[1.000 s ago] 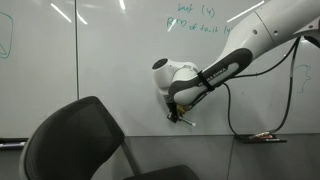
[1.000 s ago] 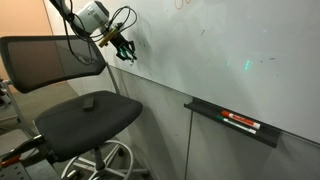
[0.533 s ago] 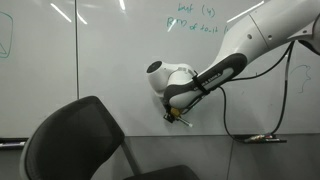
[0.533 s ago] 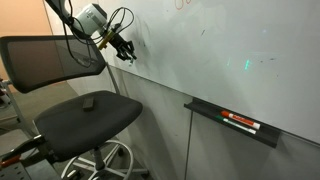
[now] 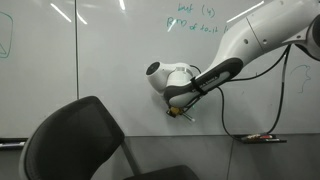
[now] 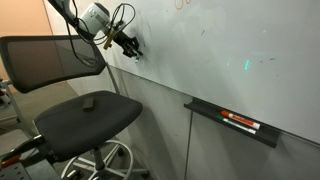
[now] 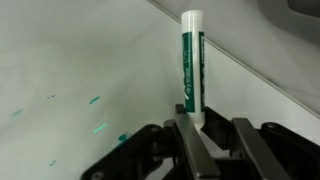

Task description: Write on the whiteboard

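Observation:
The whiteboard (image 5: 110,60) is a large glossy white wall board with teal handwriting near the top; it also fills an exterior view (image 6: 230,50) and the wrist view (image 7: 70,60). My gripper (image 5: 176,113) is low on the board, also seen in an exterior view (image 6: 130,47). It is shut on a white marker with a green label (image 7: 191,65), which points at the board. The tip looks at or very near the surface; contact cannot be told. Small teal marks (image 7: 98,128) show on the board beside the gripper.
A black mesh office chair (image 5: 75,145) stands in front of the board, below my arm; it also shows in an exterior view (image 6: 85,110). A narrow black tray ledge (image 6: 230,122) holds markers. A black cable (image 5: 225,110) hangs from the arm.
The gripper with the marker has shifted slightly along the board; in an exterior view it moved a little to the right and up.

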{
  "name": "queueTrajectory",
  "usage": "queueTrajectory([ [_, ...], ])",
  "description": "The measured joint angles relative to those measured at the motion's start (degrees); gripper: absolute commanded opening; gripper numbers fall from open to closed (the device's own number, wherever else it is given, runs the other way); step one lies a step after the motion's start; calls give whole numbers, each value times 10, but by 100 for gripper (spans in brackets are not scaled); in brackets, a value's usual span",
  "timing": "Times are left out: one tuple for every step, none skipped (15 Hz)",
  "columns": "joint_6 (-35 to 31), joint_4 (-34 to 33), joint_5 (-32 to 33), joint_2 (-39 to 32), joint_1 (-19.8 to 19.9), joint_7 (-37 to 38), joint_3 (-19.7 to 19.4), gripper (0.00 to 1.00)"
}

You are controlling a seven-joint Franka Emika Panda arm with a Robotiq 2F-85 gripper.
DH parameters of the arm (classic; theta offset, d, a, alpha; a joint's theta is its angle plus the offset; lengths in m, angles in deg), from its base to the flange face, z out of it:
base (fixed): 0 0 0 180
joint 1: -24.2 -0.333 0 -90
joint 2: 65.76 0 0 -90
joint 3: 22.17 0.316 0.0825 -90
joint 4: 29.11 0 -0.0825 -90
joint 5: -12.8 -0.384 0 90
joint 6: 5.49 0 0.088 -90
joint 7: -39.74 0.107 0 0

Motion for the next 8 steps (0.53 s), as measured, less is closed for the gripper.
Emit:
queueTrajectory([
  [4, -5, 1, -2, 0, 4, 0, 13],
  [8, -9, 1, -4, -1, 8, 0, 13],
  [10, -13, 1, -7, -2, 12, 0, 13],
  [12, -17, 1, -10, -3, 15, 1, 13],
  [14, -22, 1, -14, -3, 18, 2, 13],
  [15, -26, 1, -17, -4, 19, 3, 13],
  [16, -30, 1, -21, -5, 20, 4, 13],
  [16, -33, 1, -24, -5, 20, 4, 13],
])
